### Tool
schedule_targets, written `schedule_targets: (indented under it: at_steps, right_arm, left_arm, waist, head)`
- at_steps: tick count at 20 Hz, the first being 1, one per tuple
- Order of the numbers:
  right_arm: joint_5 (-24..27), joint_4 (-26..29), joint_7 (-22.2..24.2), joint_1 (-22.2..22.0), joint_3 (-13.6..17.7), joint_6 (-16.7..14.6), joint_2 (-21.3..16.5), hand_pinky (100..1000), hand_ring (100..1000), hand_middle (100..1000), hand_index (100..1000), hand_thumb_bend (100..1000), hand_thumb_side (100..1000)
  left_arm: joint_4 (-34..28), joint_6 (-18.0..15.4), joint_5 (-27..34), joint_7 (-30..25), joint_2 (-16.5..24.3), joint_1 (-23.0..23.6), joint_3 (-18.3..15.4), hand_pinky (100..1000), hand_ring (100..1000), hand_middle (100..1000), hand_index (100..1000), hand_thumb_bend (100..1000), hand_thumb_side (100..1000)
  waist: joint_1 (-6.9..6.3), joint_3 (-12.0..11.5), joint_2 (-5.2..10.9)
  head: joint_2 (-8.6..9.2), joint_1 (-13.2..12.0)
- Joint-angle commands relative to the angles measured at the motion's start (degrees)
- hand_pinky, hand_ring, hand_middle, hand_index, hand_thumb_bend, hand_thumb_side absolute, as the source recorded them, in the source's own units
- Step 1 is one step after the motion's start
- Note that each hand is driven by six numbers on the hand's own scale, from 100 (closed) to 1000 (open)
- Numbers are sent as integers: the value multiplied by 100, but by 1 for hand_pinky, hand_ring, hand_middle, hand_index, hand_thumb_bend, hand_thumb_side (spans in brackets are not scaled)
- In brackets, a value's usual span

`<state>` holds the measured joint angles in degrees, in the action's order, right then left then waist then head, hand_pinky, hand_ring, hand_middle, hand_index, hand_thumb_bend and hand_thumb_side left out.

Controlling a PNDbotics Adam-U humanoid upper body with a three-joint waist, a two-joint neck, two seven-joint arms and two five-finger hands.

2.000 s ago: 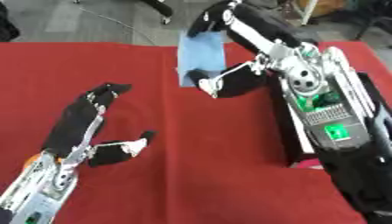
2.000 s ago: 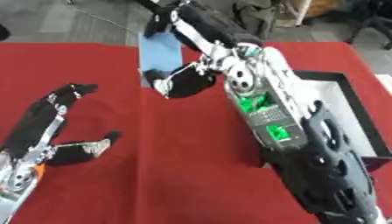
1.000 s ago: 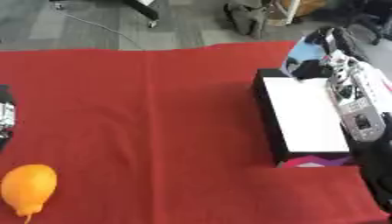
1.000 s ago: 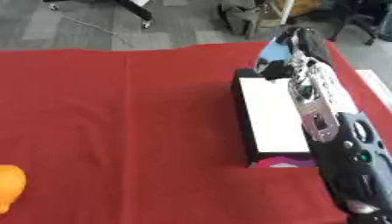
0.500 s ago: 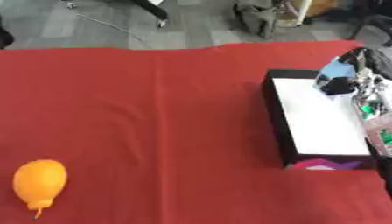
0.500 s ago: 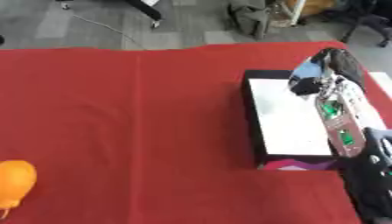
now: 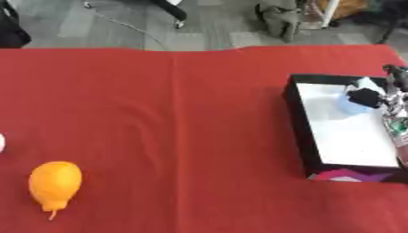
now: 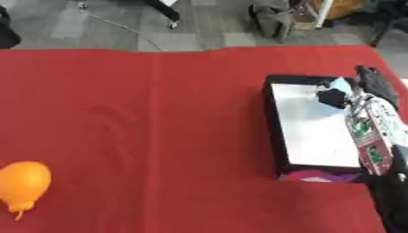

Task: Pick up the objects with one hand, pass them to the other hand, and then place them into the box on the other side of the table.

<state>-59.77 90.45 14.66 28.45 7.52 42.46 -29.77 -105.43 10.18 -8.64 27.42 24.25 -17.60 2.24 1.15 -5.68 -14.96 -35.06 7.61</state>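
The box (image 8: 275,136) lies at the right side of the red cloth (image 7: 175,127), black-walled with a white floor, its long axis running from near to far. At its far right corner, over the white floor, is a pale blue thing (image 7: 350,103), partly covered by the right hand's dark fingers; whether it rests on the floor of the box or hangs just above it cannot be told. A patch of purple and white shows at the box's near end. The right hand (image 8: 350,94) comes in along the box's right edge, the forearm with its green boards lying lengthwise beside the box and the fingers reaching inward over the far corner; the fingers look curled at the blue thing, touching it. Well apart from the box, near the cloth's lower left, lies an orange fruit-shaped thing (image 7: 54,183), its long axis roughly near to far, with a thin stem pointing toward the near edge. At the left edge of the left eye view a small white bit shows; what it is cannot be told. The left hand shows in neither view.
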Motion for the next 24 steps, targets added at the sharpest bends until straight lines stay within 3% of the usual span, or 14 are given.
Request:
schedule_targets:
  at_steps: [1, 3, 4, 5, 6, 8, 10, 11, 13, 14, 15, 18, 22, 24]
  right_arm:
    - [-184, 253, -32, 70, 71, 99, -172, 935, 1000, 1000, 977, 183, 541]
    - [-205, 349, -77, 81, 61, 142, -164, 936, 1000, 1000, 979, 208, 464]
    - [-219, 374, -92, 89, 53, 163, -161, 939, 1000, 1000, 980, 241, 369]
    - [-229, 381, -92, 97, 48, 182, -155, 939, 1000, 1000, 980, 241, 369]
    - [-231, 386, -88, 106, 51, 204, -146, 933, 1000, 1000, 970, 266, 290]
    - [-191, 449, -134, 125, 65, 233, -125, 914, 1000, 971, 945, 216, 276]
    - [87, 731, -367, 140, 53, 154, -76, 895, 987, 915, 915, 100, 336]
    - [415, 940, -556, 139, 34, 49, -44, 886, 972, 894, 901, 100, 469]
    - [1334, 1318, -1060, 126, -10, -229, -1, 882, 962, 882, 895, 100, 485]
    - [1818, 1442, -1328, 132, -49, -387, 11, 884, 966, 882, 898, 100, 628]
    - [2319, 1555, -1584, 138, -100, -575, 14, 888, 971, 888, 905, 100, 680]
    - [3394, 1731, -2195, 157, -274, -1071, -47, 890, 973, 891, 910, 100, 626]
    - [3869, 1846, -2450, 179, -468, -1399, -96, 888, 966, 882, 898, 100, 563]
    - [3904, 1879, -2432, 186, -525, -1440, -98, 887, 964, 879, 895, 100, 559]
  left_arm:
    - [-132, 13, -25, 35, 81, -33, -82, 764, 686, 644, 778, 100, 792]
    - [-137, 19, -35, 38, 79, -37, -78, 765, 686, 644, 778, 100, 791]
    - [-140, 22, -42, 39, 77, -40, -76, 766, 686, 644, 779, 100, 790]
    - [-141, 25, -49, 40, 74, -42, -73, 766, 686, 644, 779, 100, 790]
    - [-142, 29, -54, 43, 71, -44, -72, 765, 685, 643, 779, 100, 788]
    - [-144, 35, -66, 46, 75, -43, -69, 765, 685, 642, 777, 100, 787]
    - [-147, 46, -85, 49, 82, -41, -79, 766, 686, 642, 777, 100, 784]
    - [-148, 57, -101, 48, 90, -45, -88, 766, 687, 642, 777, 100, 782]
    - [-146, 99, -145, 10, 123, -62, -103, 766, 688, 642, 779, 100, 781]
    - [-129, 151, -172, -31, 156, -77, -110, 767, 692, 650, 792, 100, 777]
    - [-91, 259, -214, -109, 210, -104, -121, 767, 696, 658, 805, 100, 756]
    - [85, 857, -520, -641, 473, -231, -134, 781, 721, 689, 839, 100, 701]
    - [460, 1707, -806, -1910, 926, -491, -108, 828, 775, 749, 878, 100, 628]
    - [750, 2080, -964, -2743, 1161, -646, -43, 854, 803, 773, 890, 193, 593]
  waist:
    - [-5, -9, 132]
    - [-4, -14, 135]
    - [-2, -16, 137]
    - [0, -17, 138]
    - [2, -18, 139]
    - [2, -19, 140]
    - [-4, -22, 140]
    - [-8, -23, 139]
    - [-19, -27, 139]
    - [-25, -34, 142]
    - [-30, -40, 145]
    - [-42, -53, 159]
    - [-57, -65, 184]
    - [-68, -67, 196]
  head:
    - [70, -40]
    - [75, -53]
    - [79, -57]
    - [79, -61]
    - [83, -67]
    - [86, -92]
    - [78, -178]
    - [73, -230]
    - [67, -310]
    - [61, -333]
    - [54, -353]
    - [40, -374]
    - [25, -396]
    - [22, -411]
